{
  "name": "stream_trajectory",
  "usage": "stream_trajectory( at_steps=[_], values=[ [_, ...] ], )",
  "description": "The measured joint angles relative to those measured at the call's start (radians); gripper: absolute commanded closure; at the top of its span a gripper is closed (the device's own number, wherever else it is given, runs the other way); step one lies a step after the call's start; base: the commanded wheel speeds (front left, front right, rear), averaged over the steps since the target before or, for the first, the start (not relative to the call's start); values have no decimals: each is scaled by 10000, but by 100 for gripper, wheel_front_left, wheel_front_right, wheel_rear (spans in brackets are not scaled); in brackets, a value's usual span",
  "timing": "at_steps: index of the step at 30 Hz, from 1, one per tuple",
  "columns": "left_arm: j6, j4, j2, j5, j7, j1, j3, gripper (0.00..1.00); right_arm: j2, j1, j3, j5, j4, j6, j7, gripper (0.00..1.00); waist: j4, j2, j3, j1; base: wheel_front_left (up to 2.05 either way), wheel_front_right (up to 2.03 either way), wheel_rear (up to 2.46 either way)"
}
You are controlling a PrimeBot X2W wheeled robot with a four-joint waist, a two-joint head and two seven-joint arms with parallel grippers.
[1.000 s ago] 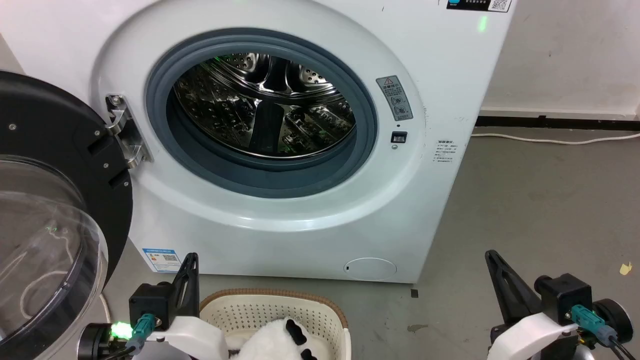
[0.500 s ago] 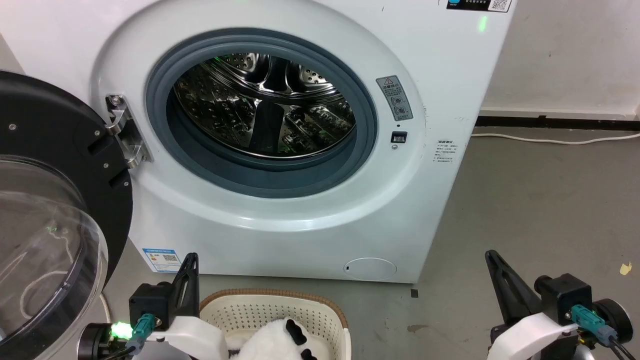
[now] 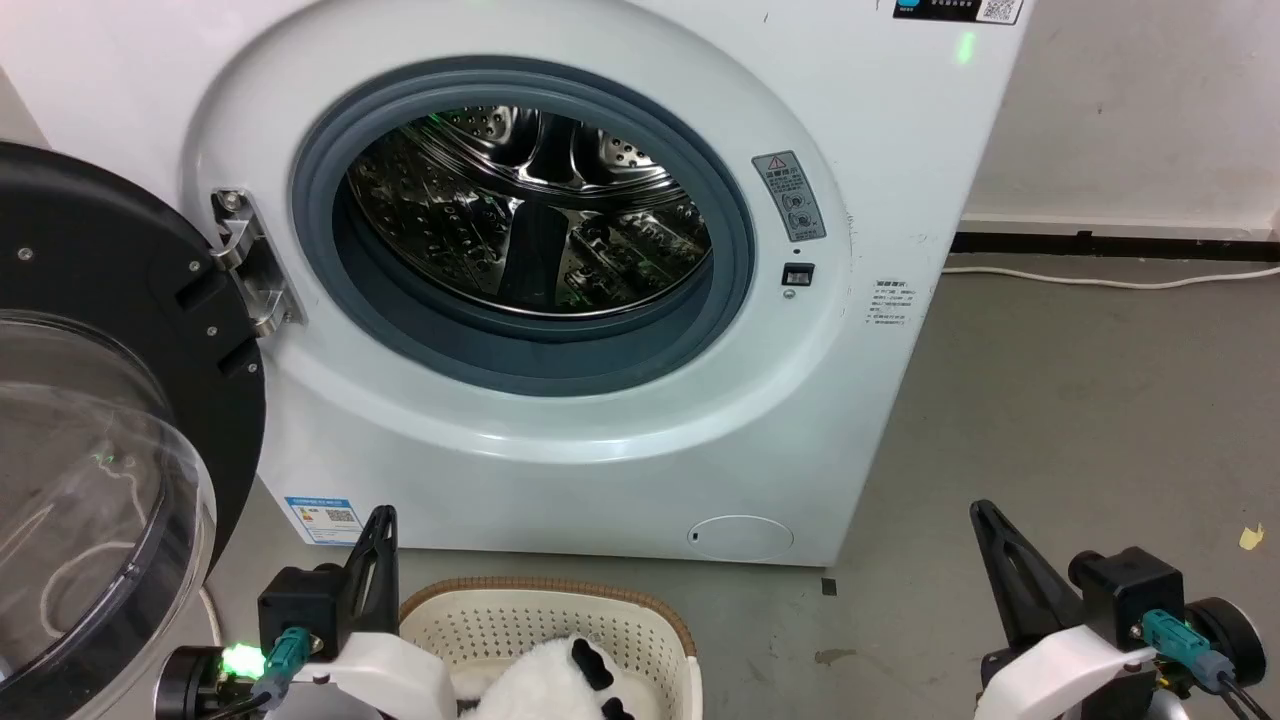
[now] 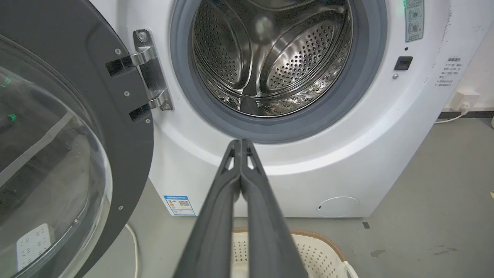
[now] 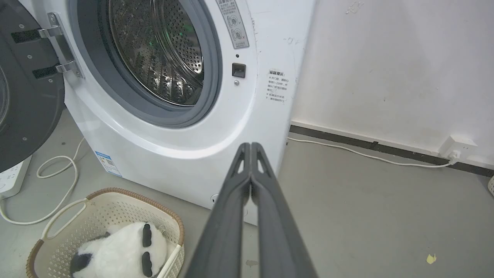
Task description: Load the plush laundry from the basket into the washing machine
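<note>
The washing machine [image 3: 620,440] fills the head view, its door [image 3: 100,420] swung open to the left and the steel drum [image 3: 530,215] bare inside. On the floor in front sits the basket [image 3: 545,600] with the plush laundry [image 3: 560,685], white with black patches, lying in it. The right wrist view shows the same plush laundry [image 5: 119,251] inside the basket [image 5: 115,200]. My left gripper [image 3: 382,515] is shut and holds nothing, just left of the basket. Well to the right of the basket my right gripper [image 3: 980,510] is shut too, holding nothing.
White cables [image 5: 58,170] and a power strip [image 5: 11,179] lie on the grey floor under the open door. A cable [image 3: 1100,280] runs along the wall to a socket [image 5: 457,148]. Bare floor stretches to the machine's right.
</note>
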Motion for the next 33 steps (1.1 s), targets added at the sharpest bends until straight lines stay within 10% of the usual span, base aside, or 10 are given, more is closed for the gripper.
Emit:
stream_trajectory(
  at_steps=[8,9,33],
  values=[
    [0,0,0,0,2,0,-2,100,0,0,-6,0,0,0,0,100,0,0,0,0,0,0,0],
    [-2,2,0,-2,0,4,2,0,0,3,6,8,2,0,0,0,0,0,0,0,0,0,0],
    [-100,978,10,-284,-391,-216,-527,0,0,-1,29,222,0,0,-397,0,-244,0,663,0,0,0,0]
  ],
)
